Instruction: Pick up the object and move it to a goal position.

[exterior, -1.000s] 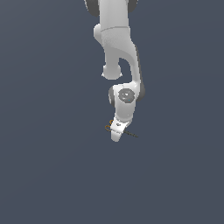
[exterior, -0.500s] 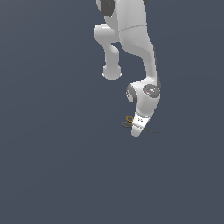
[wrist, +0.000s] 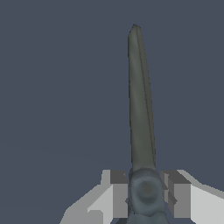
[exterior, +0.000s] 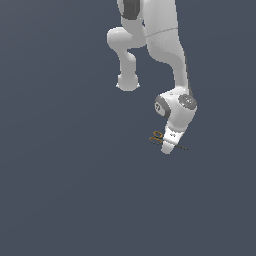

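1. Scissors (exterior: 159, 138) were held in the white tool (exterior: 168, 148) of the arm (exterior: 165, 45), right of centre in the exterior view.
2. Their orange-yellow ring handles (exterior: 157, 136) stuck out toward the exterior view's left of the tool, while a thin dark tip (exterior: 183, 148) showed on the exterior view's right.
3. In the wrist view the two grey fingers (wrist: 119, 194) were closed against the pivot (wrist: 145, 190) of the scissors, one on each side, touching it.
4. From that pivot the dark blades (wrist: 139, 100) ran together as one long, narrow taper, away from the tool, ending in a point.
5. The handles did not show in the wrist view.
6. The tool pointed downward, slightly tilted, below the arm's wrist joint (exterior: 176, 106).
7. The background was plain dark blue-grey in both views; whether the scissors were touching a worktop could not be told.
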You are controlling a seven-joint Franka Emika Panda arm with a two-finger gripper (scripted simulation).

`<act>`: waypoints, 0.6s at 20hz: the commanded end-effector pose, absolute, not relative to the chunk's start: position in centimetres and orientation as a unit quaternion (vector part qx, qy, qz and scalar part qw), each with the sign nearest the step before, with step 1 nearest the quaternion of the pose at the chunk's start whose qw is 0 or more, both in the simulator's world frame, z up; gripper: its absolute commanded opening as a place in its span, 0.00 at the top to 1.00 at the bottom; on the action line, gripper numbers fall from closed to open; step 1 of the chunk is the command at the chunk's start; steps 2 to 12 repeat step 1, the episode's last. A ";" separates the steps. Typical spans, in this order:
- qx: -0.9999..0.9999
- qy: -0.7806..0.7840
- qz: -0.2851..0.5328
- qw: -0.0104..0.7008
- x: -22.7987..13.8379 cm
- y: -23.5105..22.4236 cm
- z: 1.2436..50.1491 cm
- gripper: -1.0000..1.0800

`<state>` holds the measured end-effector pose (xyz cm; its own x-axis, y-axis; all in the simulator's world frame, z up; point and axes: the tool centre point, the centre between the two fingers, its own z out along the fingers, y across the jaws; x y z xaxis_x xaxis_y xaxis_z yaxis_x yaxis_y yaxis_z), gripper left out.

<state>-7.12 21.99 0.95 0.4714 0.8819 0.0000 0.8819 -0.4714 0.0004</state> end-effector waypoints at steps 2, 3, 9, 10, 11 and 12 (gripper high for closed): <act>0.858 0.514 0.000 0.000 -7.2 22.4 0.9 1.00; 0.858 0.514 0.000 0.000 -7.2 22.4 0.9 1.00; 0.858 0.514 0.000 0.000 -7.2 22.4 0.9 1.00; 0.858 0.514 0.000 0.000 -7.2 22.4 0.9 1.00; 0.858 0.514 0.000 0.000 -7.2 22.4 0.9 1.00; 0.858 0.514 0.000 0.000 -7.2 22.4 0.9 1.00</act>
